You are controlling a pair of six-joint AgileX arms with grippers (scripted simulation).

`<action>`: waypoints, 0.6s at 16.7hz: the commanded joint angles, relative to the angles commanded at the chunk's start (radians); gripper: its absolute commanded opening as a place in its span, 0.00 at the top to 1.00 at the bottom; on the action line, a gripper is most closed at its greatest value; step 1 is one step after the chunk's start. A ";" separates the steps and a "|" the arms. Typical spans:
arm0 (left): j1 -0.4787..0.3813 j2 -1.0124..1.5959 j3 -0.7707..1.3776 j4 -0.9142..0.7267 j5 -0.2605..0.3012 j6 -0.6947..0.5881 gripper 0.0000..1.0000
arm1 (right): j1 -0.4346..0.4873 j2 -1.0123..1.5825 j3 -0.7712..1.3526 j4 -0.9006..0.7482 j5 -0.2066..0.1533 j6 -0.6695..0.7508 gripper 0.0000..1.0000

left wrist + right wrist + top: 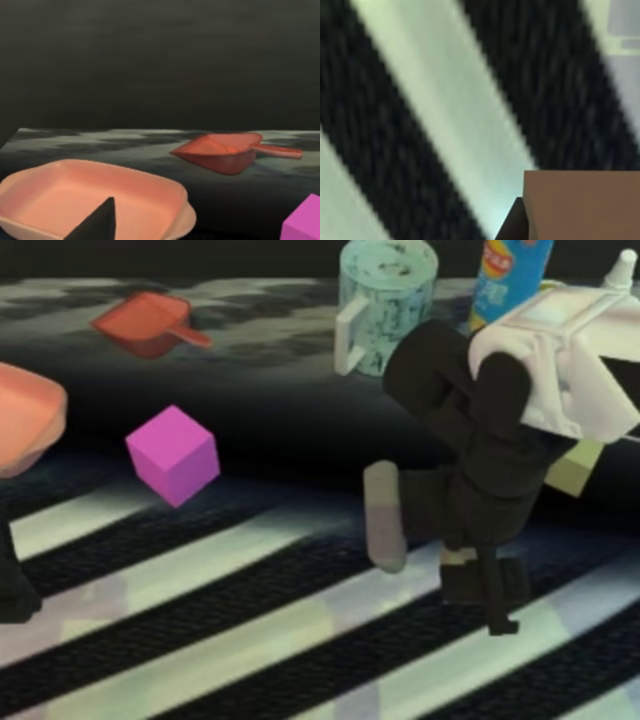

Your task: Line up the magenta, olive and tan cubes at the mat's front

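The magenta cube [172,455] rests at the left of the mat [200,575], just behind its pale stripes; a corner of it shows in the left wrist view [304,222]. Behind my right arm, at the right, a part of the olive cube [575,470] shows. My right gripper [480,585] hangs over the mat's right half, shut on the tan cube [580,205], with one dark finger [515,225] against its side. Striped mat [445,115] lies below it. My left arm is parked at the left edge, its gripper open, with one finger [97,222] showing.
A pink-orange dish [25,415] sits at the far left and a red scoop [150,322] behind the magenta cube. A teal speckled mug [385,305] and a blue can [510,275] stand at the back. The grey rounded bar [385,515] above the mat is part of my right arm's wrist.
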 joint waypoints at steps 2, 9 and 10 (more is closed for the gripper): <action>0.000 0.000 0.000 0.000 0.000 0.000 0.00 | 0.000 0.000 0.000 0.000 0.000 0.000 1.00; 0.000 0.000 0.000 0.000 0.000 0.000 0.00 | -0.004 0.050 -0.098 0.154 0.000 0.007 1.00; 0.000 0.000 0.000 0.000 0.000 0.000 0.00 | -0.002 0.062 -0.123 0.195 0.000 0.006 1.00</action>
